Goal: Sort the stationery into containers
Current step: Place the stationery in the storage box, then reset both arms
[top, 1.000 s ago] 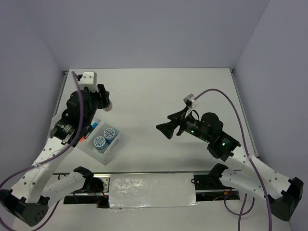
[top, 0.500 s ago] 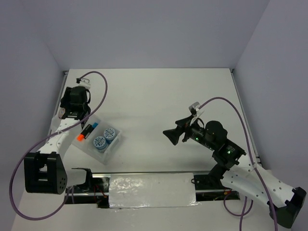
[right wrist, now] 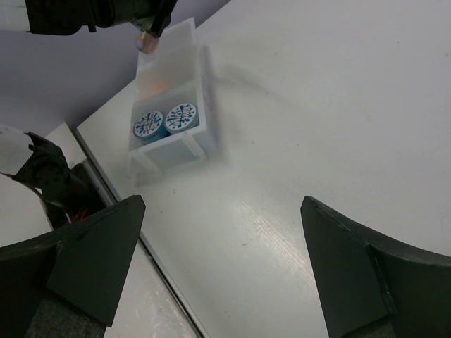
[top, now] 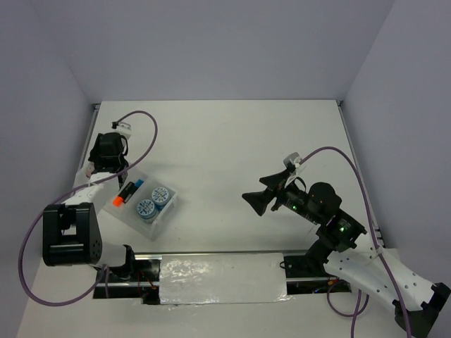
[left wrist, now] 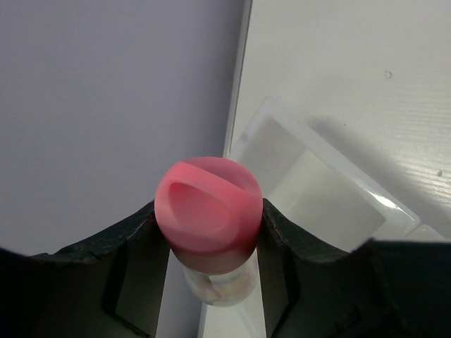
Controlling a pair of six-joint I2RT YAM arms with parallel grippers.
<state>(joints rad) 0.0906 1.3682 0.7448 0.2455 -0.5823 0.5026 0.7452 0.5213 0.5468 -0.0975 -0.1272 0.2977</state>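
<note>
The left end effector [left wrist: 208, 236], clenched on the pink-topped stick [left wrist: 208, 211], has swung to the tabletop's left edge and now hangs over an empty compartment of the trays [left wrist: 352, 172]. Release seems next. The right end effector [right wrist: 222, 204] hangs spread and empty, nearer the right edge.

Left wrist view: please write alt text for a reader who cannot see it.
The left gripper clamps a pink-topped stick between its two black fingers, and the camera looks at the stick end-on. Below it lies a translucent white tray on the white table, close to a grey-lilac wall.
</note>
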